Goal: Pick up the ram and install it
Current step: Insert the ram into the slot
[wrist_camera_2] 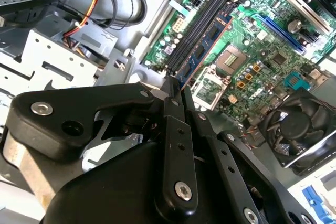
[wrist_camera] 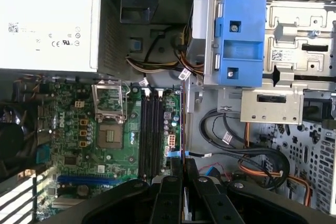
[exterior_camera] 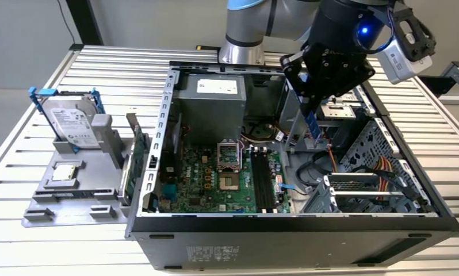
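A black two-fingered gripper [exterior_camera: 312, 109] hangs above the open black computer case [exterior_camera: 291, 230], its fingers clamped on one end of a long, thin blue-green RAM stick [wrist_camera_2: 202, 51], which is held clear above and to one side of the green motherboard's [exterior_camera: 214, 184] black memory slots [wrist_camera: 151, 129].

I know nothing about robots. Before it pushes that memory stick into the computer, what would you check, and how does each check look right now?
1. Stick held: the claw is shut on the memory stick. Ok.
2. Stick above the open computer case, not yet seated. Ok.
3. Black slots on the green board look empty. Ok.
4. Stick lined up with one slot: in the second wrist view it runs alongside them, but it is still off to one side: not yet.
5. Slot end clips open: cannot tell.
6. Orange cables lie away from the slots. Ok.
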